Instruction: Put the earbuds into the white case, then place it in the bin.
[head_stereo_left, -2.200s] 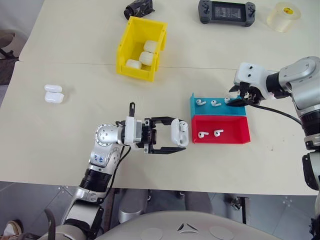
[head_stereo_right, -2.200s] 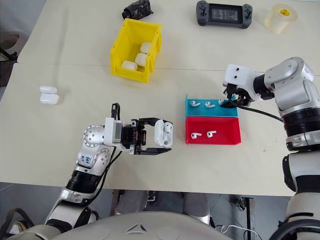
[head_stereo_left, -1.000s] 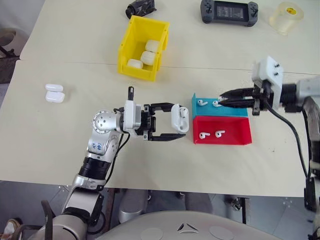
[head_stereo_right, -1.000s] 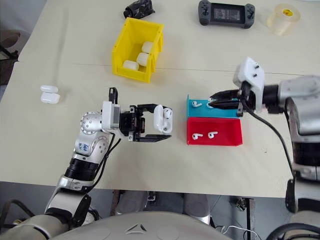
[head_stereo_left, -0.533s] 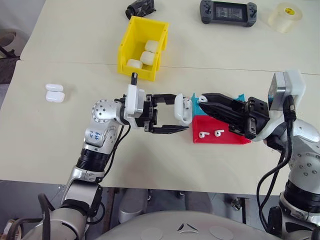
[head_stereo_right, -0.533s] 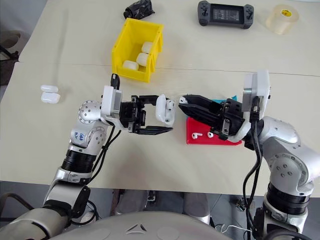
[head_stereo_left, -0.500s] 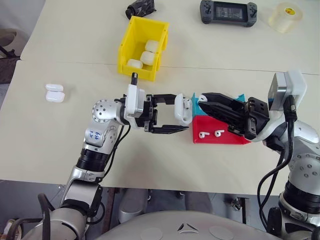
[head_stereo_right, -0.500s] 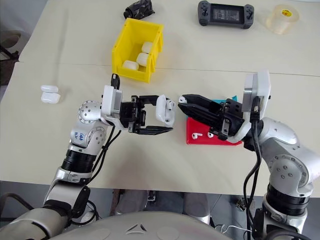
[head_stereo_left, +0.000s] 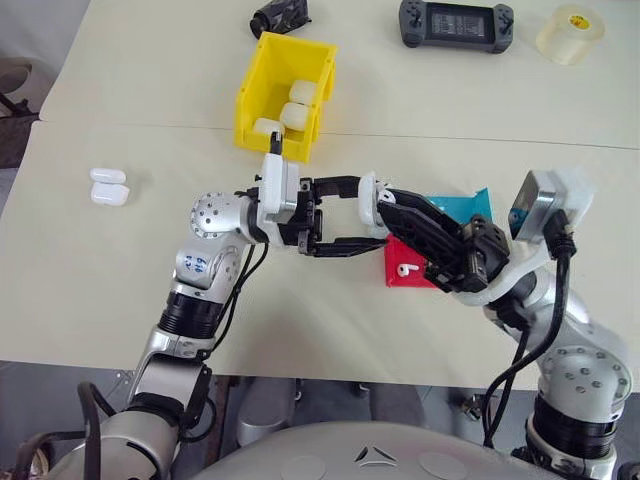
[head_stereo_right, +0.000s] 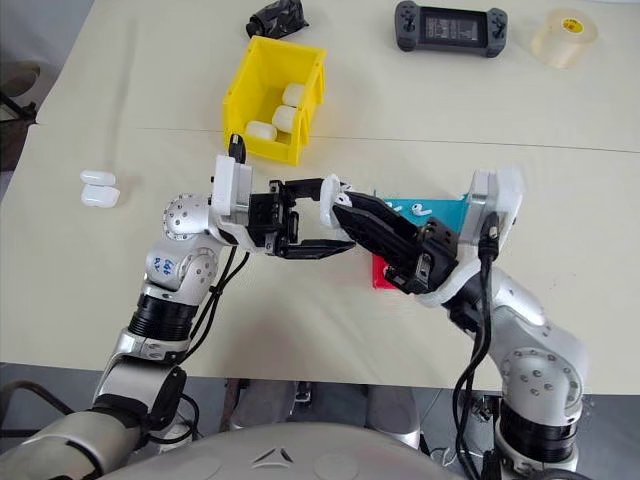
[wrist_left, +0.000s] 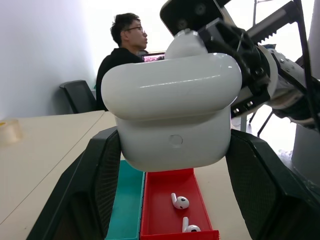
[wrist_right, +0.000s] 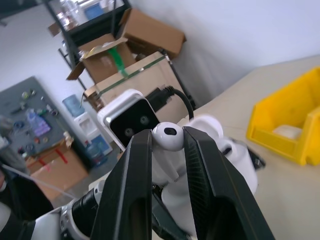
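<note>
My left gripper (head_stereo_left: 362, 214) is shut on the white case (wrist_left: 172, 112), holding it above the table near the middle. The case's lid looks hinged open in the right wrist view. My right gripper (head_stereo_left: 384, 198) reaches in from the right, its tips right at the case. It is shut on one small white earbud (wrist_right: 167, 136). Two more earbuds (wrist_left: 179, 201) lie in the red tray (head_stereo_left: 402, 277). Others (head_stereo_right: 421, 209) lie in the blue tray (head_stereo_left: 458, 206). The yellow bin (head_stereo_left: 250, 100) stands behind the grippers, holding several white cases (head_stereo_left: 298, 115).
One white case lies open at the table's left. A black game controller (head_stereo_left: 455, 22), a tape roll (head_stereo_left: 568, 32) and a black object (head_stereo_left: 280, 15) sit along the far edge. A seated person (wrist_left: 125, 45) is visible behind the table.
My right gripper has swung left from the blue tray to the held case, carrying an earbud and rolling its wrist. The left gripper has moved away from me with the case.
</note>
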